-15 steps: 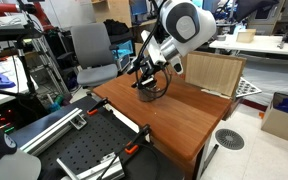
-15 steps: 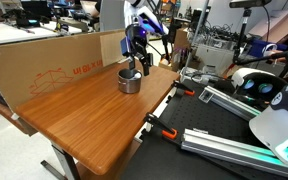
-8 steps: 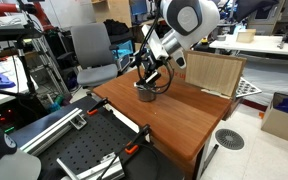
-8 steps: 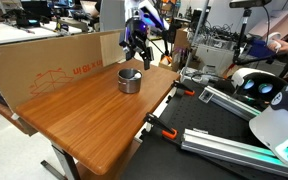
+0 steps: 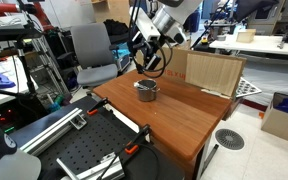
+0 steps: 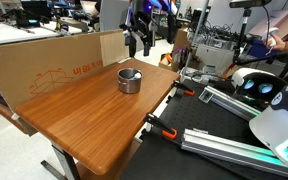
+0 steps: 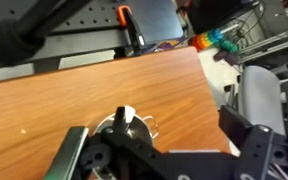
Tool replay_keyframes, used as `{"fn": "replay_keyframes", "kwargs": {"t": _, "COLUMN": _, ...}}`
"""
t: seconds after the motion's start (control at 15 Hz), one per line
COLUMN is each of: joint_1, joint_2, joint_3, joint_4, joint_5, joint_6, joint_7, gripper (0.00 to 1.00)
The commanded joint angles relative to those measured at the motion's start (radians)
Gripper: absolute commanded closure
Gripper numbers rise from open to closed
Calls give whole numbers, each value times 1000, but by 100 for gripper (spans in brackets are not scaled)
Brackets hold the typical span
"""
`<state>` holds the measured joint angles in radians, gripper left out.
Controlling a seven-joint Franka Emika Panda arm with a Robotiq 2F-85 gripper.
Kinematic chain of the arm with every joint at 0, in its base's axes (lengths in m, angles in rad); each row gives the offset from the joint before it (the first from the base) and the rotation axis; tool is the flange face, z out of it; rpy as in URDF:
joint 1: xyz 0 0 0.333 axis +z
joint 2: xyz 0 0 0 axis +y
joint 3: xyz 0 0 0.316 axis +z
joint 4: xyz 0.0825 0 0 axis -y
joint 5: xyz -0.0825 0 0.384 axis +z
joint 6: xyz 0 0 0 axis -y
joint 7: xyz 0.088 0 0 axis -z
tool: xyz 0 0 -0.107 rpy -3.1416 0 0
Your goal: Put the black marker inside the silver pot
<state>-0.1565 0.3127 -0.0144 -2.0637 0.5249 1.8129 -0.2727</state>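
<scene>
- Marker [image 6: 131, 74]: only a thin white streak in the pot's mouth in an exterior view. Prob. the marker inside, too small to be sure. None seen on the table or in the jaws.
- Long axis: looks to run across the mouth, roughly level. Can't tell more.
- Pot [image 6: 130, 80]: upright on the table [image 6: 79, 125], centre of frame, near the far edge. In the other exterior view it sits mid-frame [image 5: 146, 90]. In wrist view it's a shiny spot low centre [image 7: 124, 124].
- Gripper [image 5: 149, 62]: hangs above the pot, well apart, pot nearly straight below. Fingers [image 7: 72, 152] spread wide, nothing between them, so hand is released and empty.
- Judgement: task looks done or nearly. Only one arm, so any next move is just clearing upward w/o knocking the pot.
- Around: cardboard box [image 6: 54, 62] behind the table, upper left. Wood panel [image 5: 212, 72] right of the pot, apart.
</scene>
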Motion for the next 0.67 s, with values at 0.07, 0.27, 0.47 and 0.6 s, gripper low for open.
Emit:
{"fn": "replay_keyframes", "kwargs": {"t": 0.07, "joint_1": 15, "joint_2": -32, "joint_3": -10, "joint_4": -33, "joint_5": 1, "joint_6": 29, "joint_7": 1, "gripper": 0}}
{"fn": "replay_keyframes", "kwargs": {"t": 0.27, "joint_1": 15, "joint_2": -33, "joint_3": -10, "joint_4": -45, "joint_5": 1, "joint_6": 47, "joint_7": 1, "gripper": 0}}
{"fn": "replay_keyframes", "kwargs": {"t": 0.47, "joint_1": 15, "joint_2": -33, "joint_3": -10, "joint_4": -46, "joint_5": 1, "joint_6": 48, "joint_7": 1, "gripper": 0}}
{"fn": "replay_keyframes", "kwargs": {"t": 0.6, "joint_1": 15, "joint_2": -33, "joint_3": -10, "joint_4": -46, "joint_5": 1, "joint_6": 49, "joint_7": 1, "gripper": 0}}
